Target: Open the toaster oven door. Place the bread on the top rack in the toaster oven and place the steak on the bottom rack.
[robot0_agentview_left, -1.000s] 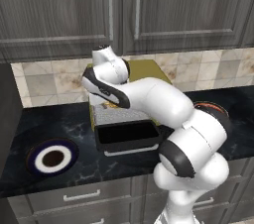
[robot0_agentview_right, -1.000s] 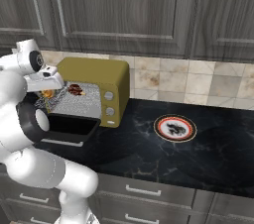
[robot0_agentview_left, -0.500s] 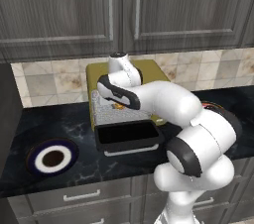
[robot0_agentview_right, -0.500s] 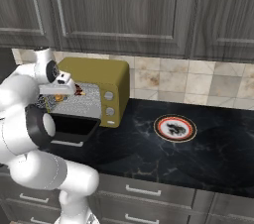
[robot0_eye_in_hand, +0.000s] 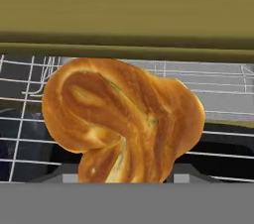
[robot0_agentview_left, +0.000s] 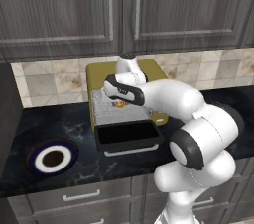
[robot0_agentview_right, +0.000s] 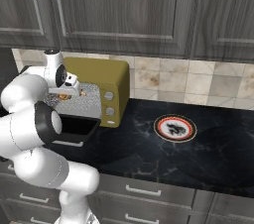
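Dark grey cabinet fronts filled the upper half of both base views, and below them the black marbled bench [robot0_agentview_right: 213, 153] carried the boxy olive-yellow toaster oven [robot0_agentview_right: 101, 77], left of centre in the right base view. Its black glass door [robot0_agentview_left: 128, 135] already hung open, lying flat at the centre of the left base view. Your gripper [robot0_agentview_left: 119, 102] sat at the oven mouth with the jaws pinching the golden-brown twisted bread roll [robot0_eye_in_hand: 121, 119], which filled the middle of the hand view and hid both fingertips. Behind it, the thin grey wire top rack [robot0_eye_in_hand: 218, 82] crossed the frame just under the olive upper edge.

You risked releasing too early: the roll looked as though it was only at the rack's front edge, so it could have tipped off onto the open door. Its bulk might also have clipped the upper lip on entry. The flat dark steak [robot0_agentview_right: 173, 129] was already inside the oven, and a red-rimmed round plate [robot0_agentview_right: 174, 139] sat empty, right of centre.
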### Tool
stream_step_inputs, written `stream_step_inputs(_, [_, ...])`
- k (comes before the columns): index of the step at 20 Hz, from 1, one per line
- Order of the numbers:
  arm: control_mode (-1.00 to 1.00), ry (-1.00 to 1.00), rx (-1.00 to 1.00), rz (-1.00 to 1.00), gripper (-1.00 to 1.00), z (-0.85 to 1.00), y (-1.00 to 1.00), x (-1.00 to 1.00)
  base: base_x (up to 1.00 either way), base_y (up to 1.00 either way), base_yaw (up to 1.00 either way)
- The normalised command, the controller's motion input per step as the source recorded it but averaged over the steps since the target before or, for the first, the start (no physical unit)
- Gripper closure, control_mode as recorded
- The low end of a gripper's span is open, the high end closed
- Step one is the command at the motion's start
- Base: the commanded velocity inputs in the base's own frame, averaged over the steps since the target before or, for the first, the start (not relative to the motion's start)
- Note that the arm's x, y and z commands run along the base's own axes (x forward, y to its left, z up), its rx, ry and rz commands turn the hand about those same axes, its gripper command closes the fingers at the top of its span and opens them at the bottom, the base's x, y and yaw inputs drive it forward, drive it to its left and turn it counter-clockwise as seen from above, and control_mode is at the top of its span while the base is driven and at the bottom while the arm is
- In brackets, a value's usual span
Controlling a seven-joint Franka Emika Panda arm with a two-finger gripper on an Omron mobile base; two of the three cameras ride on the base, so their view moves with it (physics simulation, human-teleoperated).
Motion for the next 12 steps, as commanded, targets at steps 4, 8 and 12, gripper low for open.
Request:
stream_step_inputs(4, [-1.00,-0.03,0.11,0.01,1.00,-0.24,-0.13,-0.05,0.00,0.00,0.00])
stream_step_inputs(8, [-1.00,0.00,0.06,0.00,1.00,-0.30,-0.06,-0.15,0.00,0.00,0.00])
stream_step_inputs(12, [-1.00,-0.05,0.02,0.00,-1.00,-0.25,-0.10,-0.05,0.00,0.00,0.00])
